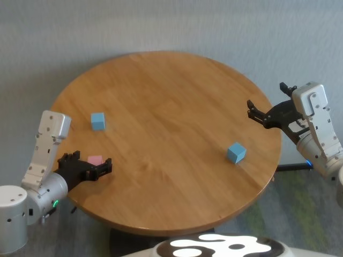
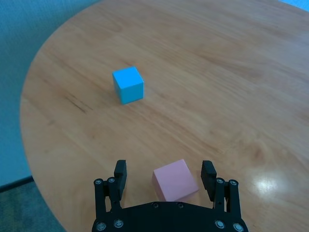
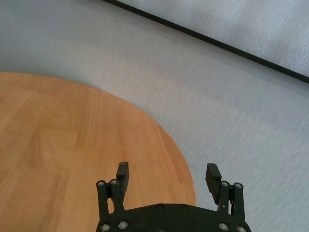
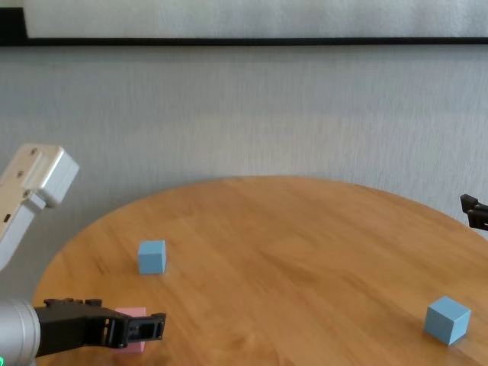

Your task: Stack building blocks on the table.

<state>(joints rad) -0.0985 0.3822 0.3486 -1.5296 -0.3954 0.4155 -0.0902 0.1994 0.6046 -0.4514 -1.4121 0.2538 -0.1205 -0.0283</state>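
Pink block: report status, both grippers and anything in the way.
Left gripper open, fingers either side of pink block, not closed. Right gripper open, idle at table edge. Blue blocks apart, nothing stacked. Nothing in the way.

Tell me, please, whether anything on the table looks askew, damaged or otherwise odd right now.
Nothing stands out. The pink block and two blue blocks sit flat and apart on the table, unstacked. The left gripper is open around the pink block; the right gripper hovers open at the table's right edge.
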